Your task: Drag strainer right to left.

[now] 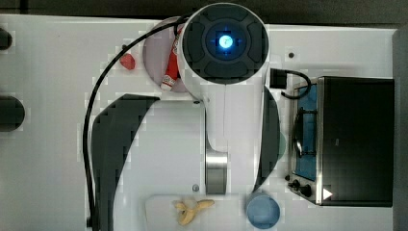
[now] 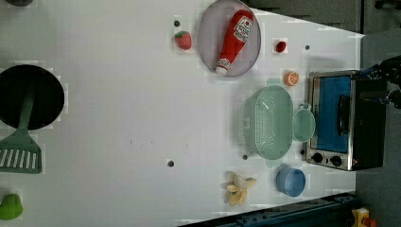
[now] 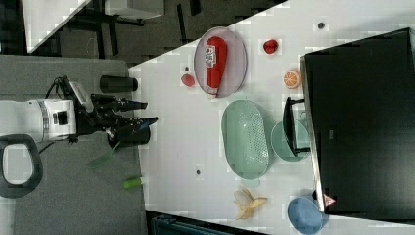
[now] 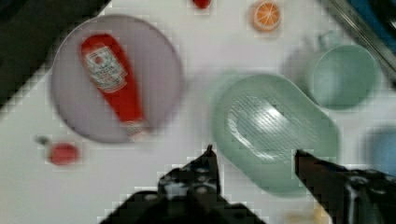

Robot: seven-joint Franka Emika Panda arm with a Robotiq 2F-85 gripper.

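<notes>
Task hasn't really started, far as I can judge. My hand [image 4: 254,156] hangs well above the table [image 2: 118,118], fingers spread a fair way apart w/ nothing between them. In the wrist view the two dark fingertips frame the near edge of the strainer [image 4: 275,130] far below, no contact. In the right view the hand [image 3: 147,119] points toward the table from high up, well apart from everything on it.

Strainer [image 2: 268,122] sits toward the left view's right, open side up, just beside the toaster oven [image 2: 345,120]. The green mug [image 2: 303,125] is wedged between strainer and oven, touching or nearly touching the strainer's rim; can't tell which. Grey plate [image 2: 208,52] w/ the ketchup bottle [image 2: 234,40] lies near one end of the strainer, banana [image 2: 239,187] and blue bowl [image 2: 291,182] near the other end. Orange slice [image 2: 291,78] is by the oven corner.

Left to do: everything. Come down, catch the rim or a wall, pull the strainer across the open white stretch toward the left view's left, let go. That stretch looks bare up to the black pan [image 2: 30,97] and spatula [image 2: 19,151].

Hard to make out: in the top view my own arm [image 1: 226,96] covers the strainer, and the plate [image 1: 156,53] is half hidden. The wrist view is soft, so the strainer's end tabs don't read there. The mug's handle is small, unclear.
</notes>
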